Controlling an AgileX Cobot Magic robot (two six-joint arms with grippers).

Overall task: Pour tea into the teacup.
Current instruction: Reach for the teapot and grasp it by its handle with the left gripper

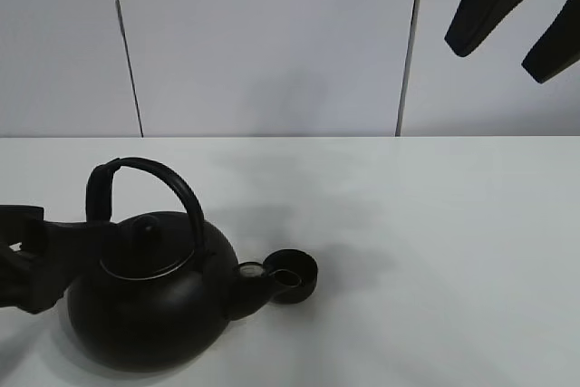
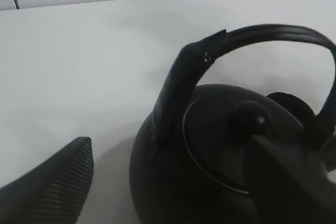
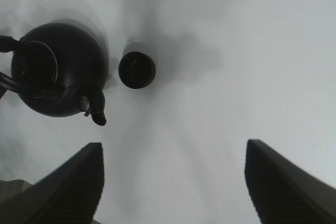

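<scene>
Left gripper is seen with fingers spread either side of the kettle handle, not yet clamped, and the right gripper is held open high above. With the teacup set just beside the spout, the grasp is not yet made, and closing on the handle is called for before tilting.

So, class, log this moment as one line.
kettle: upright | teacup: beside spout | left gripper: open at kettle handle | right gripper: open, high

Bright, even light, soft shadows; wrist views slightly blurred.
</scene>
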